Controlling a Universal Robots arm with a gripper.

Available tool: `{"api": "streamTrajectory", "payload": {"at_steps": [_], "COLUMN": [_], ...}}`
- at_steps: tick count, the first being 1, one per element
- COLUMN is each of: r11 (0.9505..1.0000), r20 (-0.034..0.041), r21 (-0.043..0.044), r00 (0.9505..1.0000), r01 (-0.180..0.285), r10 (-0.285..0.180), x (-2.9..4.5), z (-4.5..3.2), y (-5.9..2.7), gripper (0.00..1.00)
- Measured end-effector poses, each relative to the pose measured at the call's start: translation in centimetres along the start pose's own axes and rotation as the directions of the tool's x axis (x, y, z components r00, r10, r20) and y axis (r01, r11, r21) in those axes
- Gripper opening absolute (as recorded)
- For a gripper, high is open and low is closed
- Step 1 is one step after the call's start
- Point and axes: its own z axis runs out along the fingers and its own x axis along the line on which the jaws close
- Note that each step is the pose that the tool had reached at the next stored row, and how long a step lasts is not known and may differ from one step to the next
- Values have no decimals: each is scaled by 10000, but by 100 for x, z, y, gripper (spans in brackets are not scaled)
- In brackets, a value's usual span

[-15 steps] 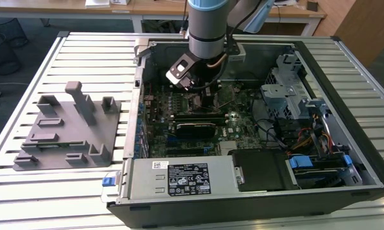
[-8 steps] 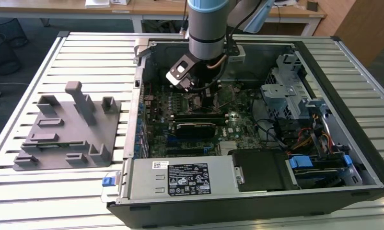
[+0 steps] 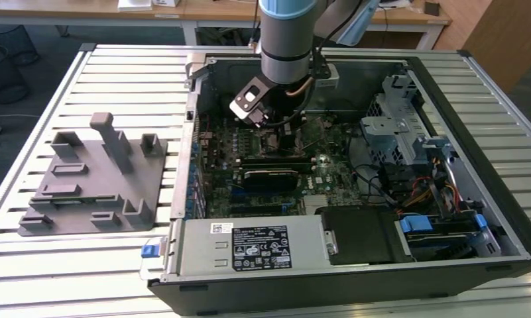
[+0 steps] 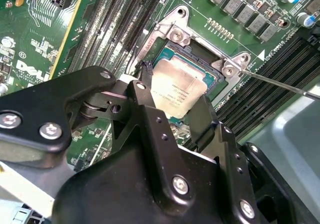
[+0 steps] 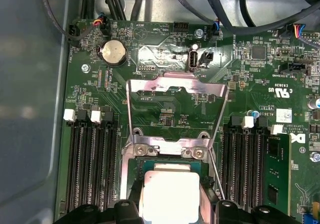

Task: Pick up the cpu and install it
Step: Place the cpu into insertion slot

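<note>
Black fingers (image 4: 200,118) clamp the cpu (image 4: 177,89) by two opposite edges, its silver-grey top facing up, directly over the open socket (image 4: 200,46) on the green motherboard (image 4: 45,39). In the first wrist view the cpu (image 5: 170,194) sits square between the fingers (image 5: 134,198), inside the socket's outline; whether it is fully seated or a hair above cannot be told. The socket's metal load plate (image 5: 175,82) stands swung open, clear of the chip, and the thin retention lever (image 4: 280,84) juts out beside the socket. Banks of black memory slots (image 5: 90,169) flank the socket on both sides, one of them carrying a memory module (image 5: 277,169), and a round coin battery (image 5: 114,51) lies farther along the board.

In the exterior view, the robot arm (image 3: 288,40) reaches down into an open computer case (image 3: 354,291) lying on its side on a slatted metal bench (image 3: 132,73). A grey moulded parts fixture (image 3: 93,179) rests on the bench at the exterior view's left, beside the case.
</note>
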Motion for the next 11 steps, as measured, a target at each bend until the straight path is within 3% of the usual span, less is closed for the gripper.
{"api": "streamTrajectory", "payload": {"at_steps": [7, 8, 11], "r11": [10000, 10000, 10000], "r20": [-20, -15, -5], "r21": [-13, -10, -4], "r00": [10000, 10000, 10000], "r01": [-1, -1, -1], "r10": [1, 1, 1], "x": [3, 3, 1], "z": [11, 10, 7], "y": [2, 1, 0], "gripper": [54, 60, 60]}}
